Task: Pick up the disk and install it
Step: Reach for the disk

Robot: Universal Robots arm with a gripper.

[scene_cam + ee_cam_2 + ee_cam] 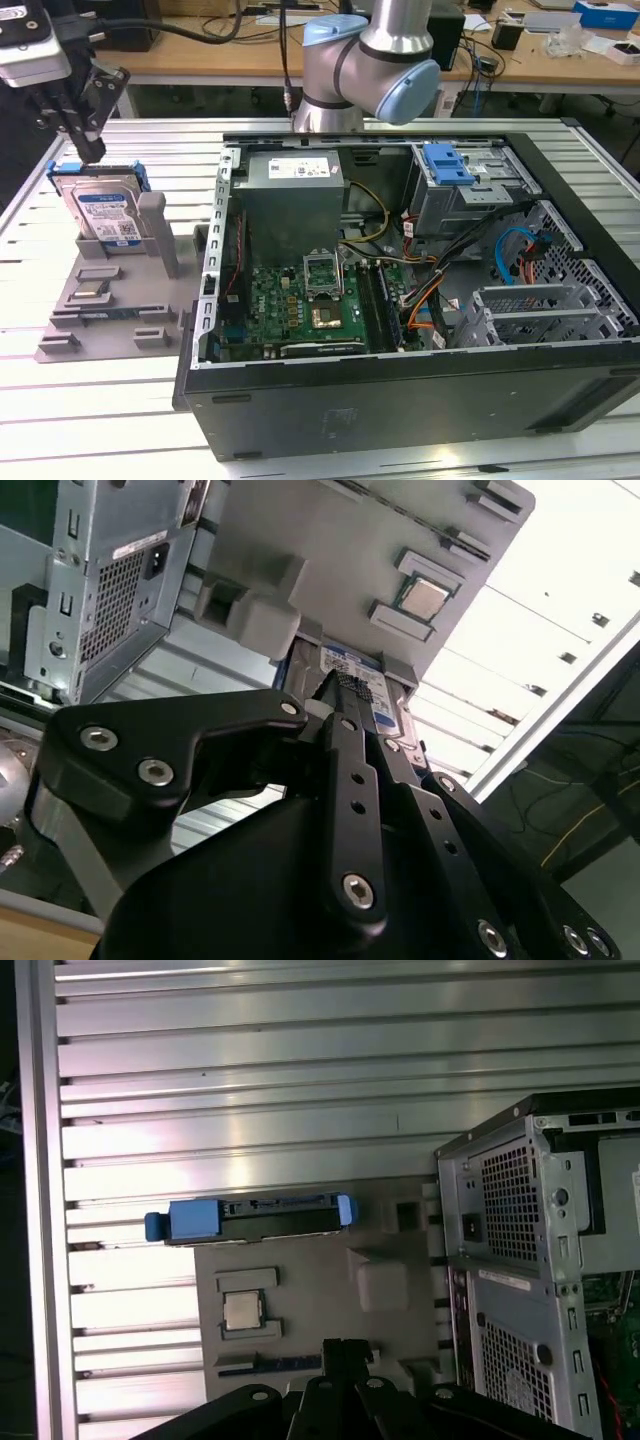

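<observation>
- In the exterior view, bright, even light is cast; glare is seen on the table point(100, 410) at 7 o'clock.
- The case point(380, 410) interior is shadowed.
- In the second wrist view the table is blown white, the gripper point(338, 685) darkened.

The disk point(103, 212) is a silver-grey drive with a blue-and-white label, framed by a blue bracket. It stands on edge, leaning slightly back, in a grey holder point(110, 300) at the exterior view's left, outside the case point(400, 410).
</observation>
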